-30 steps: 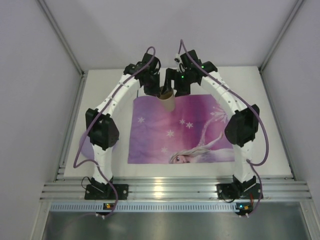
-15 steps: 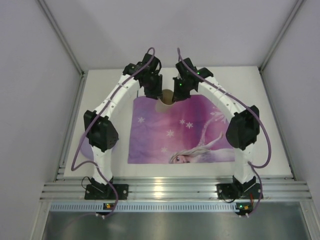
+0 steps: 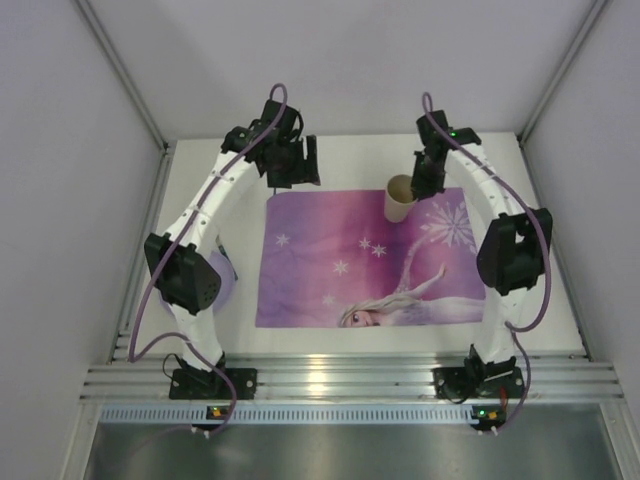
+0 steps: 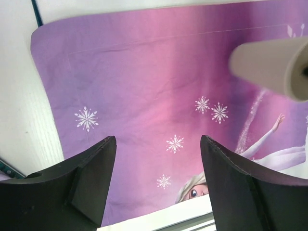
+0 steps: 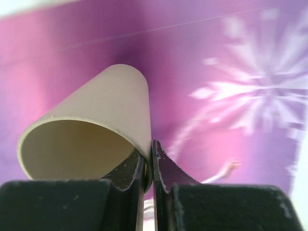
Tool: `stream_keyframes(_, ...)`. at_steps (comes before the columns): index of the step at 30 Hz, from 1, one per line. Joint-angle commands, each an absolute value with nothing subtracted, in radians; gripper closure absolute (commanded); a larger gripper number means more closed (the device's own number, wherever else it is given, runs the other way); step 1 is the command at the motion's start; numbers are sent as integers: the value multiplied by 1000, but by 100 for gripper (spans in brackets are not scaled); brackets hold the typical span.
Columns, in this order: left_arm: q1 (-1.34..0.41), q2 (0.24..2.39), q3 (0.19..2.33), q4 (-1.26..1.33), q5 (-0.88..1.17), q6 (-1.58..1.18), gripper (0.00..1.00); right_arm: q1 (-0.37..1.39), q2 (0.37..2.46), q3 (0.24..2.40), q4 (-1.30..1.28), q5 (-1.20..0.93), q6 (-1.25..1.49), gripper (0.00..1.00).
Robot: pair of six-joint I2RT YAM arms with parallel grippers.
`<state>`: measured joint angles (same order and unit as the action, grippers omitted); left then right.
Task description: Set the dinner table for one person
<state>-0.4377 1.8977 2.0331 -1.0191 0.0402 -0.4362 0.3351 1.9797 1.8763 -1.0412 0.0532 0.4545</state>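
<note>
Item 1: bench point(image 3: 355, 155). Large, plain white, flat and rectangular. It fills the floor of the enclosure from the far wall to the ribbed aluminium rail point(image 3: 350, 380) along the near edge, where both arm bases are bolted.

Item 2: placemat point(image 3: 340, 260). Purple-pink with white stars and a cartoon princess at the near right. It lies flat on the middle of the bench, long side across. White bench shows around it.

Item 3: cup point(image 3: 400, 200). Plain cream paper, mouth up, over the far right part of the placemat, beside the big white snowflake print. From where I stand I cannot tell whether its base rests on the mat. It is also seen from the left wrist point(image 4: 269, 65) and from the right wrist point(image 5: 96, 115).

Item 4: right pincer point(image 5: 148, 149). It is nipped narrow on the cup's rim, one finger inside the wall and one outside. From above it sits at the cup's right edge point(image 3: 420, 185).

Item 5: left pincer point(image 4: 158, 140). It is spread wide, with nothing between the fingers but placemat below. It hangs over the mat's far left corner point(image 3: 295, 170), well apart from the cup.

Item 6: a pale lilac rounded thing point(image 3: 226, 278), on the bench left of the mat. It is mostly hidden under the left arm, so I cannot tell what it is.
</note>
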Motion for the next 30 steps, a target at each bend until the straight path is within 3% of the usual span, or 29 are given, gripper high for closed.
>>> stream_keyframes(1,-420,1827,1982,-959,17,-445,24,209,1876,1859,-1025,156,428,100)
stream_keyframes(17,-387,1831,1937,-970,21,-446,26,100,1990,1872,-982,285,399,100)
stream_keyframes(26,-338,1913,1994,-962,34,-476,26,91,1959,1749,-927,262,417,64)
stream_keyframes(30,-327,1944,2029,-963,23,-480,26,80,1950,1795,-943,265,413,29)
